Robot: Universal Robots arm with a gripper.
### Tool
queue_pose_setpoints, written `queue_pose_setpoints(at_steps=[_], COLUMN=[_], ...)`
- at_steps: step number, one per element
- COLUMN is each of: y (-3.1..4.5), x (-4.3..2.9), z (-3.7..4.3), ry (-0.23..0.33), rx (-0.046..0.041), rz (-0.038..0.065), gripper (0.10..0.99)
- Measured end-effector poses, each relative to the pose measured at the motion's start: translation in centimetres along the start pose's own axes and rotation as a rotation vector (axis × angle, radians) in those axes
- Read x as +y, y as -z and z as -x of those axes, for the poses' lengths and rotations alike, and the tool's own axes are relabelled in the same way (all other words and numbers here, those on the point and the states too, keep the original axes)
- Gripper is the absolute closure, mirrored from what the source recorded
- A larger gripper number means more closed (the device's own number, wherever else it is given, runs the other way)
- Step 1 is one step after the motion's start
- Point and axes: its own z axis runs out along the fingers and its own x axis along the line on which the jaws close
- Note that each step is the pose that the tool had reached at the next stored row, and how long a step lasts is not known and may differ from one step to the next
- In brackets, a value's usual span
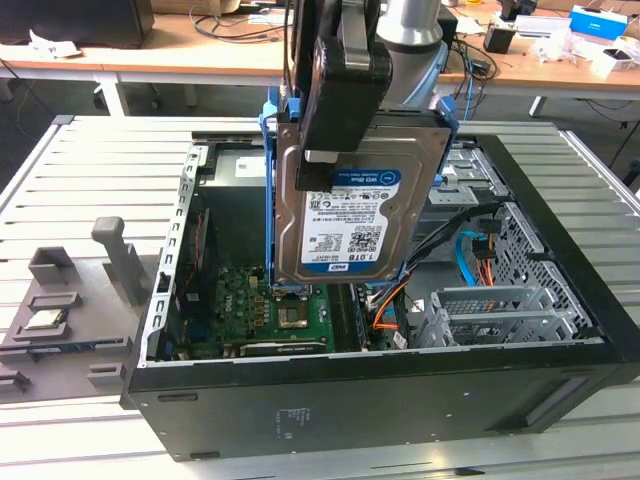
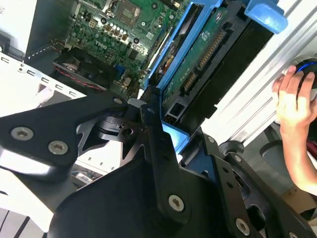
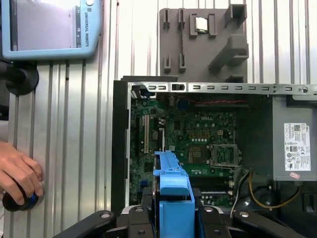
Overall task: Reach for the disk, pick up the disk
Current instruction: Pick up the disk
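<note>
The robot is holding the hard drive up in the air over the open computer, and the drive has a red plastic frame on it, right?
Not quite. The frame is blue, not red, as the exterior view shows. The gripper does hold the hard drive up above the open computer case.

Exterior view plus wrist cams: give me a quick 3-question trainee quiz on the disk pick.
1. True or false: the rectangular silver metal disk with the blue-and-white label lies flat inside the open black computer case.
2. What clamps the disk? A) the black gripper B) a person's hand C) nothing
3. Fill in: in the exterior view, the green ____ sits below the lifted disk.

Key: 1 false, it hangs upright above the case; 2 A; 3 motherboard.
</note>
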Motion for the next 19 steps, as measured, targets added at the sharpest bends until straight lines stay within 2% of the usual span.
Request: queue_pose_setpoints(at_steps=[2,4,5,6,15,19], y=[0.0,-0.01,-0.01,-0.01,0.02,0.06], x=[0.01,0.04,0.04,0.06,-0.34,-1.12], z=[-0.62,-2.67,-3.26,-3.49,-3.5,-3.51], ry=[0.0,0.0,0.0,0.0,0.0,0.0], rx=[0.0001,0.0,0.0,0.0002,0.0001,0.0001], rz=[0.0,0.0,0.0,0.0,0.0,0.0], gripper=[0.718,0.718,0.718,0.718,0.718,0.718])
